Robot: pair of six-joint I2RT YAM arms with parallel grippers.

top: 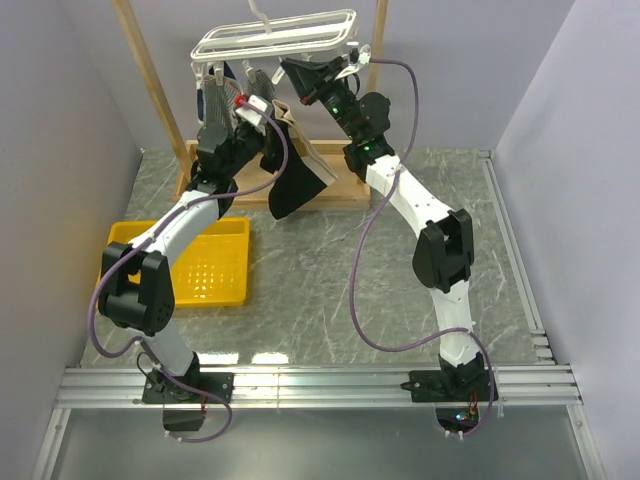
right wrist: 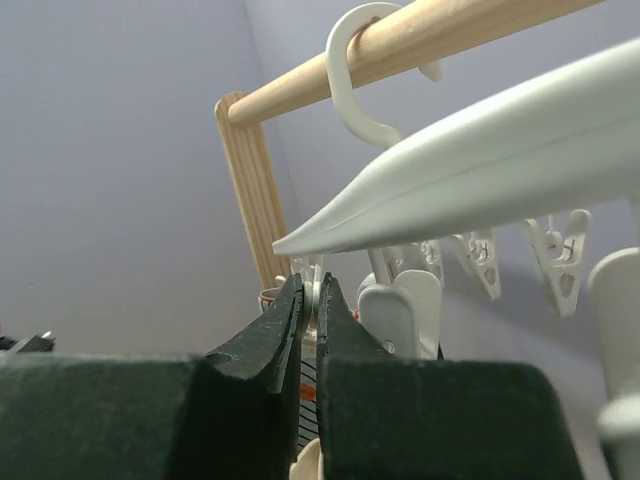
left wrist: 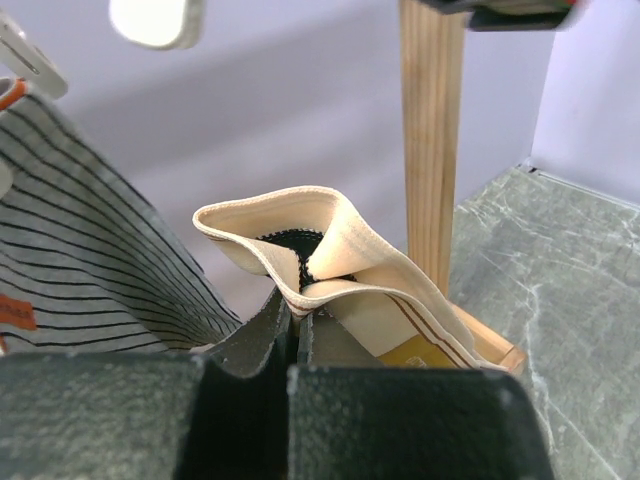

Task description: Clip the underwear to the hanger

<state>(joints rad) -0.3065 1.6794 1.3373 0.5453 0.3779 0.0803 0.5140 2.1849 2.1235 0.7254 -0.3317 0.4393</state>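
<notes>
Underwear (left wrist: 330, 245) is up just under the hanger (right wrist: 480, 160), its bunched waistband pinched in your left claw (left wrist: 297, 322). That's a thin bite, so it could slide out. Further up, your right claw (right wrist: 312, 318) is squeezing a clip (right wrist: 313, 290); if it slips, the clip snaps shut empty.

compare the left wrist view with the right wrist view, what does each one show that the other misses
Only the left wrist view: the left gripper shut on the underwear at its tan waistband, the grey striped garment beside it, and the marble table. Only the right wrist view: the right gripper pinching a white clip, the hanger bar overhead, its hook over a rod, more clips dangling. Both: the wooden frame stand against the pale wall.
</notes>
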